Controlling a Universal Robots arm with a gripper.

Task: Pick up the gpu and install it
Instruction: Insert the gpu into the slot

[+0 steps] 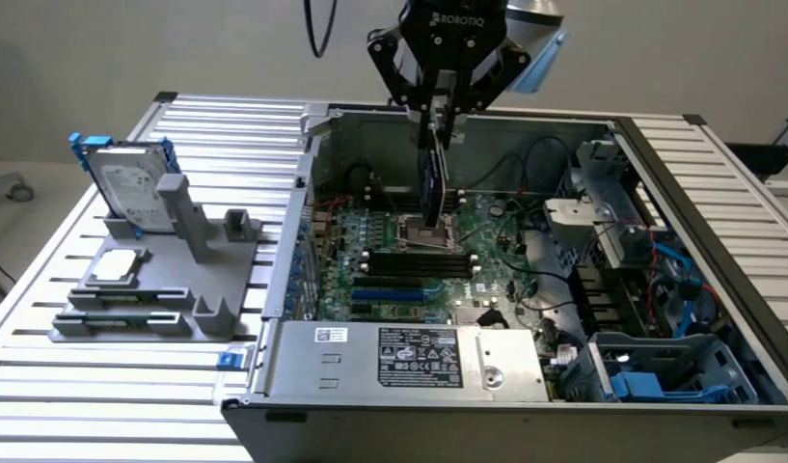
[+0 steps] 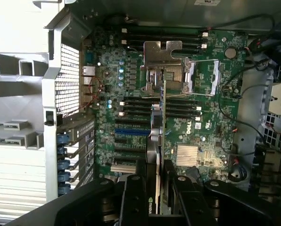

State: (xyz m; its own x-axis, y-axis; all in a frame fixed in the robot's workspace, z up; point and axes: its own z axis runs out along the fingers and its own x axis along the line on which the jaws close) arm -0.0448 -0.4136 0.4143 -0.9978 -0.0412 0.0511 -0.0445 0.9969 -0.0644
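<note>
One query (observer): where is the gpu?
Operator: Upright and edge-on inside the open case, over the motherboard near the processor socket. Cannot tell whether its lower edge touches the board.
Observer: Gripper?
Operator: Clamped on the card's upper edge, one finger against each face. Hard drive stands outside, at the exterior view's left.
</note>
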